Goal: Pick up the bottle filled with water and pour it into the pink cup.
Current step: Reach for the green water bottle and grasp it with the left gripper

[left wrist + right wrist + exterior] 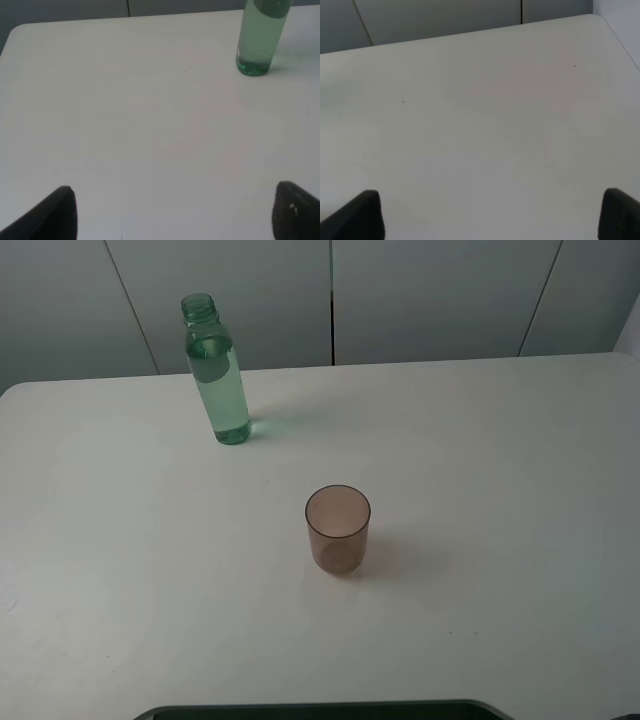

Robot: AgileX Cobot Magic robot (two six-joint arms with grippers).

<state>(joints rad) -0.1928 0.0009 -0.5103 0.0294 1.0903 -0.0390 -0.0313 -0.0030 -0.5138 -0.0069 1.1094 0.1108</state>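
Note:
The green-tinted bottle (218, 372) stands upright and capless at the back left of the white table (480, 460), with clear liquid inside. Its lower part also shows in the left wrist view (259, 42). The pink cup (338, 530) stands upright near the table's middle, in front and to the right of the bottle. Neither gripper shows in the exterior high view. My left gripper (175, 212) is open and empty, well short of the bottle. My right gripper (492, 215) is open and empty over bare table; no object is in its view.
Grey wall panels (400, 290) stand behind the table's far edge. A dark rounded edge (320, 710) lies along the near side of the table.

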